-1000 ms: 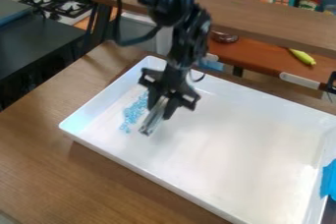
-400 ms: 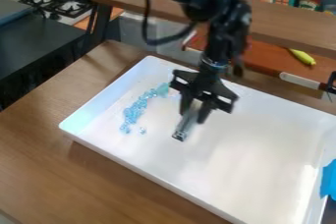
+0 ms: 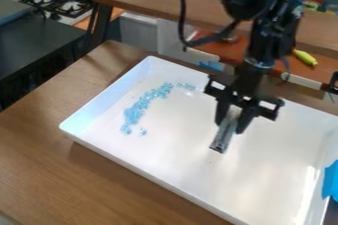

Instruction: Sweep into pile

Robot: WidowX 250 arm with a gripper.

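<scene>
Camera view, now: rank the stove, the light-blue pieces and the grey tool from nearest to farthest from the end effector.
1. Grey tool: held in the end effector, pointing down over the tray.
2. Light-blue pieces: in the tray, to the picture's left of the tool.
3. Stove: beyond the tray, at the picture's upper left.

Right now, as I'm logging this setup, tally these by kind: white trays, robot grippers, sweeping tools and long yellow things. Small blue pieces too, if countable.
White tray: 1
Black gripper: 1
Grey sweeping tool, in the gripper: 1
Long yellow thing: 1
Total: 4
Small blue pieces: too clustered to count, left out.
</scene>
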